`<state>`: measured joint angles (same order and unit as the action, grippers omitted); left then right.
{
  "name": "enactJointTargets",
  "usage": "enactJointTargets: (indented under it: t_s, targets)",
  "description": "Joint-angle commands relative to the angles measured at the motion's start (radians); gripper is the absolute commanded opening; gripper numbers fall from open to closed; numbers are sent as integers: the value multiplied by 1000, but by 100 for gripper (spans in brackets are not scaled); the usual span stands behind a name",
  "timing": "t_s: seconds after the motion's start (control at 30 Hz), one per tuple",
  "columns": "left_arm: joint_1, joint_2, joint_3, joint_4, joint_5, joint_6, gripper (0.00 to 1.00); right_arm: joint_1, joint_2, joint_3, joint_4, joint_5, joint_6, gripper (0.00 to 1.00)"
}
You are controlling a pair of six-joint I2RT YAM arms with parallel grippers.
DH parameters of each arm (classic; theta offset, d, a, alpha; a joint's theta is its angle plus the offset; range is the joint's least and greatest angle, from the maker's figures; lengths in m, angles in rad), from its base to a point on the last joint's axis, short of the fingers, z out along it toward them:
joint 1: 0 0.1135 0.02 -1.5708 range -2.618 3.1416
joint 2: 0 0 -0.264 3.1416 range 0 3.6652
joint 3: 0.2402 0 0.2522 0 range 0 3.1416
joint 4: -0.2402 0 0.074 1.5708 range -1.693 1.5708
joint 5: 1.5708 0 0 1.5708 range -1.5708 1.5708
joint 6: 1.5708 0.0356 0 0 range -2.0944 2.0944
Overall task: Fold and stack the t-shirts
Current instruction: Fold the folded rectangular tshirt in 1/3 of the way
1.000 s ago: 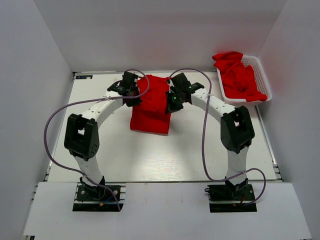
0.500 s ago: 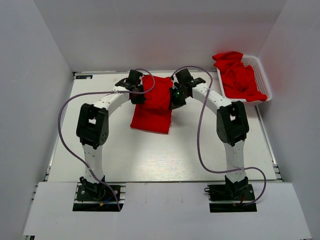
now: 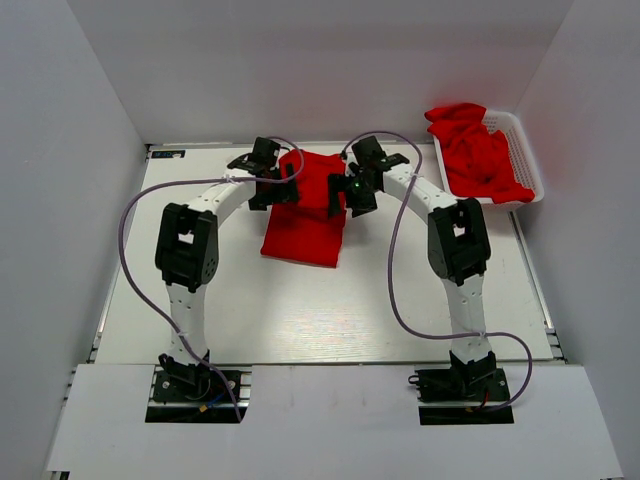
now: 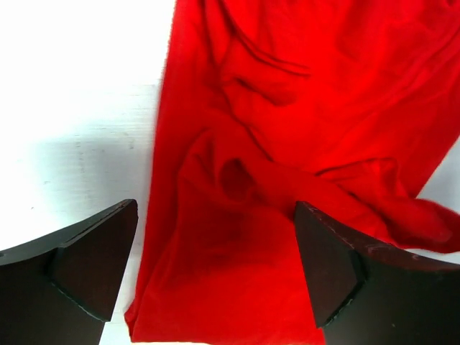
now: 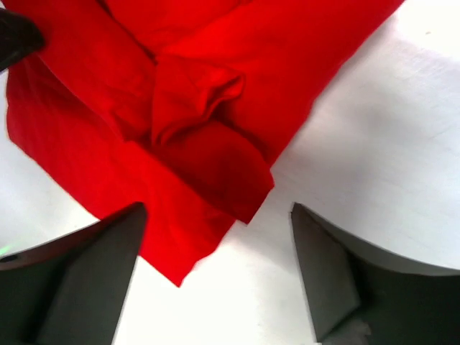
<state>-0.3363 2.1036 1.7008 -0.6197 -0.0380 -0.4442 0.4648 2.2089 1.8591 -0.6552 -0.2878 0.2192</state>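
- Item: red t-shirt (image 3: 303, 210), partly folded into a tall rectangle. It lies flat on the table (image 3: 300, 310), at the far middle, between the two arms.
- Stock remaining: more red t-shirts (image 3: 478, 152), heaped unfolded in the white basket (image 3: 528, 150) at the far right, well apart from both arms.
- Handling: judge the cloth light, soft and limp. It will sag and crease where unsupported and will not break. The layers may slide apart if you pinch only the top one.
- Where to hold: take the outer edges or corners, one per arm, and pinch through every layer. The rumpled ridge mid-cloth is a poor hold.
- Left gripper (image 4: 215, 215): jaws spread wide, holding nothing. It hangs over the shirt's left edge, with bare table under one finger and cloth under the other.
- Right gripper (image 5: 219, 212): jaws spread wide, holding nothing. It hangs over the shirt's right edge, and a folded corner sits between the fingers.
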Motion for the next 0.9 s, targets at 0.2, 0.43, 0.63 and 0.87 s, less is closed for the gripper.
enactJointTargets:
  t_s: [0.2,0.43,0.63,0.87]
  targets:
    - [29,-203,-85,-55,-69,-31,100,23,-219,-148,23,121,-101,90]
    - [29,-348,-253,-55,-82,-50,100,115,-227,-199,51,139,-93,90]
    - [29,-389,-368,-45,-71,-59,100,147,-158,-108,166,35,-15,90]
    - [29,-363,-391,1,-43,-38,100,132,59,113,215,48,23,90]
